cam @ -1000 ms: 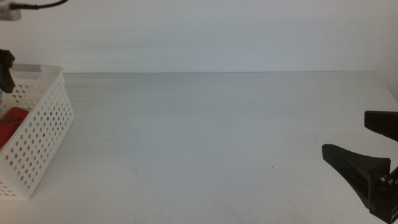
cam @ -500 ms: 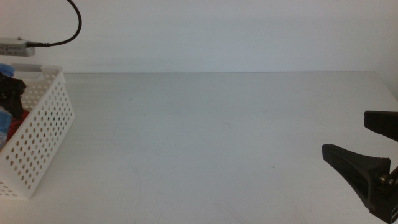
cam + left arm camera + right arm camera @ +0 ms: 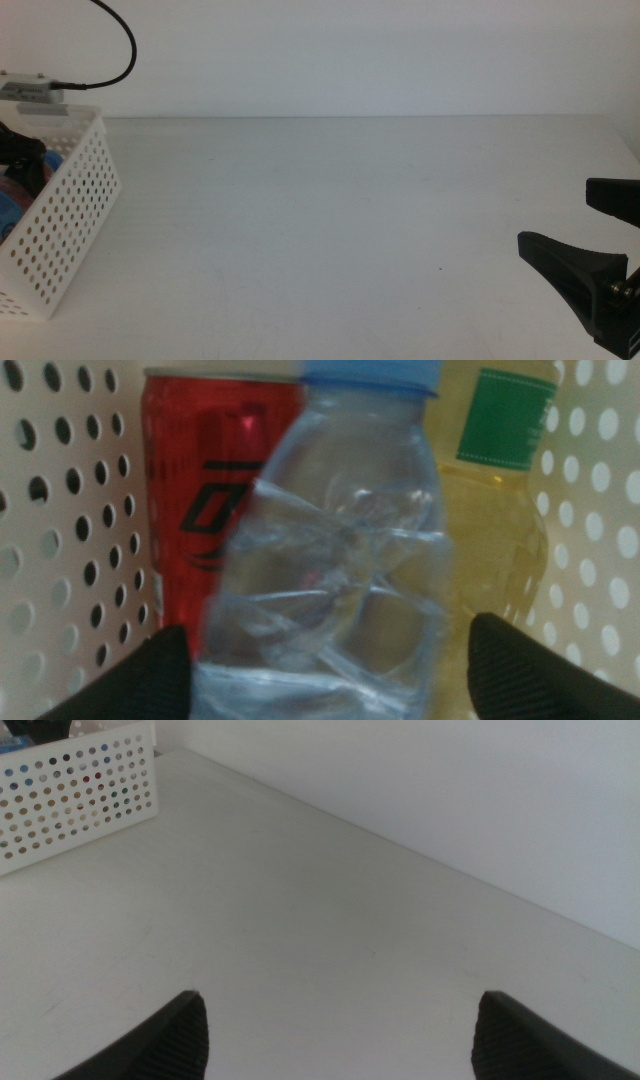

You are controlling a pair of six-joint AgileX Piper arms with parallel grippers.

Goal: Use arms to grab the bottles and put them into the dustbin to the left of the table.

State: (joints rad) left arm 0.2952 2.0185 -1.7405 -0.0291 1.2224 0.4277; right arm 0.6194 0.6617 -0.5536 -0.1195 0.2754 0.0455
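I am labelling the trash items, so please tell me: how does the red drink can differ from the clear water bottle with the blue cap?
The red drink can is opaque with smooth walls; the clear water bottle with the blue cap is see-through and crumpled. The bottle lies between the left pincer jaws; the can lies beside it. Both lie inside the white perforated plastic basket.

Your left black forked gripper [image 3: 22, 160] hangs spread at the table's left edge; your right gripper [image 3: 600, 235] waits spread near the right edge.
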